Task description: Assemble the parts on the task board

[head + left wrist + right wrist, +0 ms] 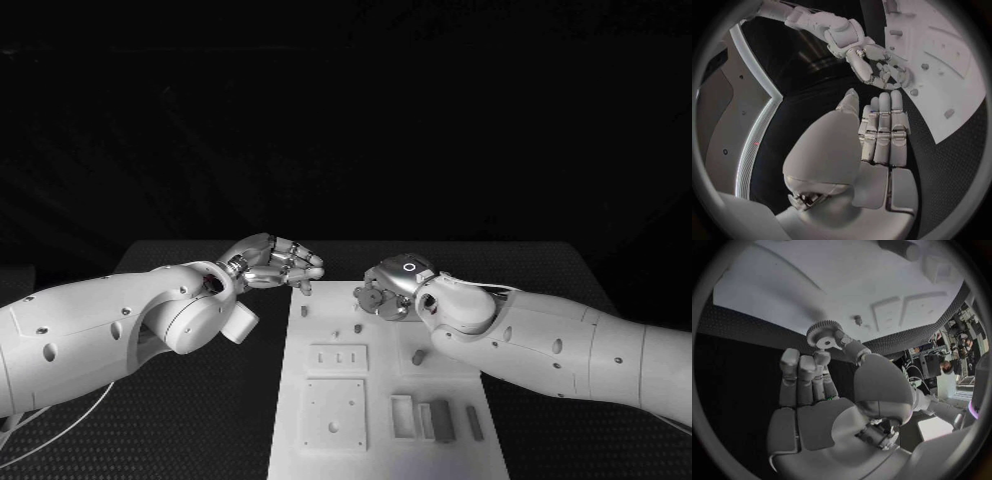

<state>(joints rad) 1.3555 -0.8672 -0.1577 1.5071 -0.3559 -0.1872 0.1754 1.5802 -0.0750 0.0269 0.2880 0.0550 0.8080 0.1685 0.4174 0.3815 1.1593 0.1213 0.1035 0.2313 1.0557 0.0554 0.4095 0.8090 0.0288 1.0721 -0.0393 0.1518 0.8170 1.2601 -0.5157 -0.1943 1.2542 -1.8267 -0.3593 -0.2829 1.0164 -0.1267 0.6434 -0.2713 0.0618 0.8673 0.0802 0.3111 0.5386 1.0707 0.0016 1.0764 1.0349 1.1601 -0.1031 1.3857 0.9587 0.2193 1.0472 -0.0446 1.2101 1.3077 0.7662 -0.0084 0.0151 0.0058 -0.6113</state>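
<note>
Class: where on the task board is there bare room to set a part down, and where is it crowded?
Bare: the task board strip nearest the robot, below the square plate and slotted blocks. Crowded: the far end, where the right hand holds a gear beside the left hand.

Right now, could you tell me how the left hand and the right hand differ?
The right hand pinches a small gear at its fingertips; the left hand holds nothing, its fingers partly curled and side by side. The right hand hangs over the task board; the left hand sits by the board's far left corner. Both are silver, on white arms.
</note>
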